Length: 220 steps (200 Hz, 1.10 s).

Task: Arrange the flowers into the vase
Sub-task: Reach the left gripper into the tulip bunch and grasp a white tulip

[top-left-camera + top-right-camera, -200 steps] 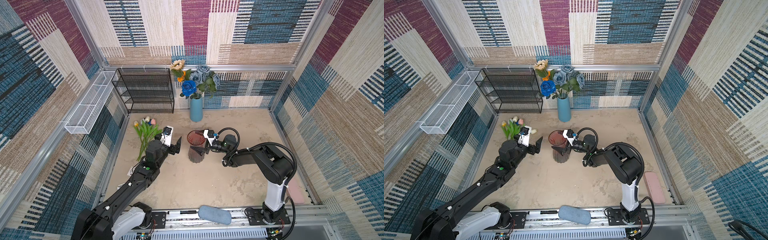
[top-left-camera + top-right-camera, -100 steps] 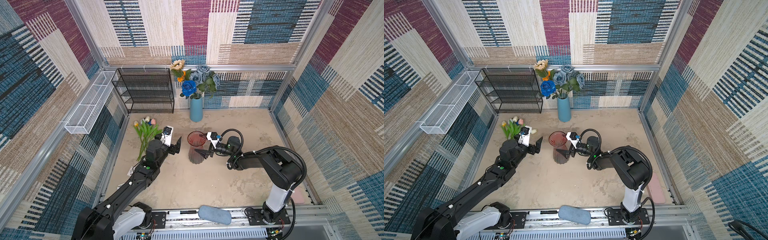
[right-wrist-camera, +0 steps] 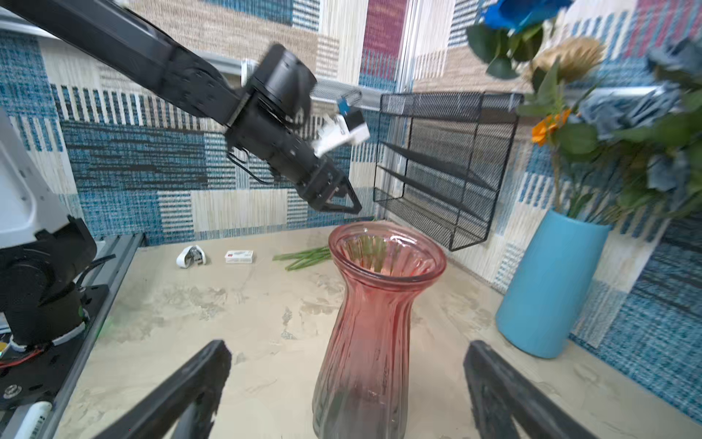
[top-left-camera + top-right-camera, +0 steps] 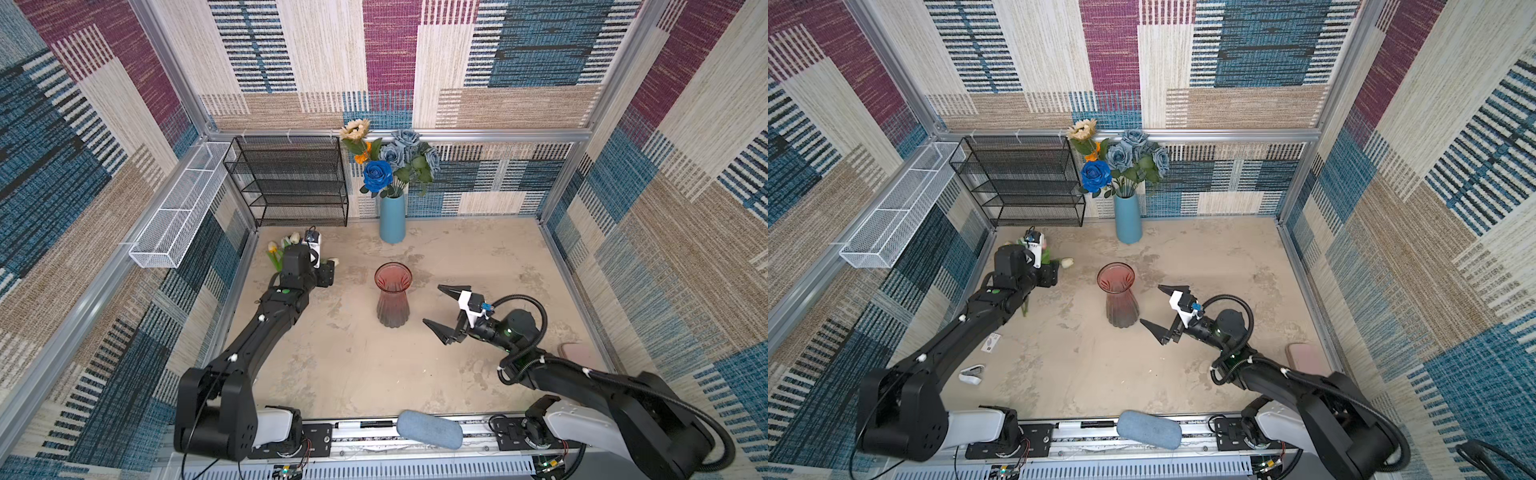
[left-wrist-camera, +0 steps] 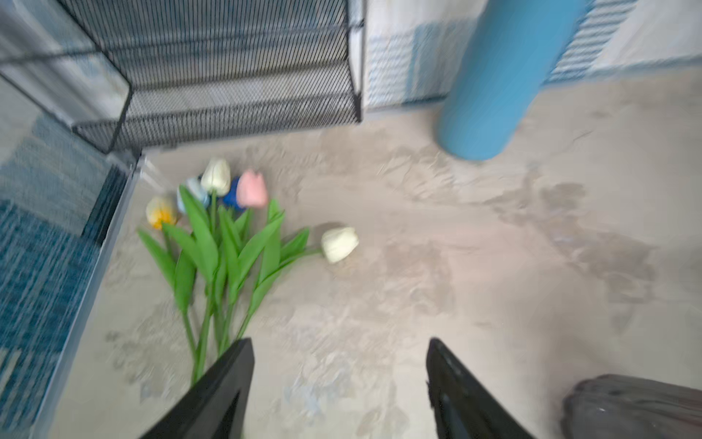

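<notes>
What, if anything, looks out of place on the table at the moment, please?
One white tulip lies splayed away from the bunch of tulips, its head pointing off on its own. A white clip-like piece and a small white card lie loose beside the left arm. The red glass vase stands upright, no flowers in it.

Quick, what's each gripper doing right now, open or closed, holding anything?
Left gripper: open, empty, near the tulips.
Right gripper: open, empty, beside the pink vase, not touching it.
</notes>
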Each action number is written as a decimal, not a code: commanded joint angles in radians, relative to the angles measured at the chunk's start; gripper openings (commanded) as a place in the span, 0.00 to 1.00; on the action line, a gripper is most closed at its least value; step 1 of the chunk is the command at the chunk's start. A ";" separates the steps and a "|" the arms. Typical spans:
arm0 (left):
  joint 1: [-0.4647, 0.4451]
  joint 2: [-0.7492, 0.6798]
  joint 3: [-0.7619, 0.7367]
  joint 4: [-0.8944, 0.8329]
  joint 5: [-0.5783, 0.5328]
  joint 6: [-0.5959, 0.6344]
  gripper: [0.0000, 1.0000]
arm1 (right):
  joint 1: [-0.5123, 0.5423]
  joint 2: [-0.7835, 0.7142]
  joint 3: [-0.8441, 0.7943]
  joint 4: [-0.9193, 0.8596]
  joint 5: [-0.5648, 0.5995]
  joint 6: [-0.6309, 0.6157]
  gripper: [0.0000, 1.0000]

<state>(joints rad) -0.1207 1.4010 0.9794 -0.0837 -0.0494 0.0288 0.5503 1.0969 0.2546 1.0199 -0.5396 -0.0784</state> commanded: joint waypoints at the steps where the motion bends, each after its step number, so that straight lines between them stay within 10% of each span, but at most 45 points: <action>1: 0.055 0.137 0.130 -0.268 0.040 -0.011 0.62 | 0.025 -0.094 -0.054 0.002 0.071 0.016 1.00; 51: 0.130 0.466 0.472 -0.626 -0.056 0.054 0.37 | 0.070 -0.096 -0.217 0.227 0.137 0.014 1.00; 166: 0.262 0.624 0.534 -0.579 -0.057 0.081 0.38 | 0.085 -0.080 -0.190 0.195 0.136 0.013 1.00; 220: 0.263 0.677 0.565 -0.586 -0.010 0.115 0.18 | 0.085 -0.042 -0.172 0.195 0.135 0.012 1.00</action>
<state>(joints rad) 0.1417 2.0567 1.5303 -0.6605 -0.0952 0.1055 0.6334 1.0447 0.0711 1.1900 -0.4084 -0.0620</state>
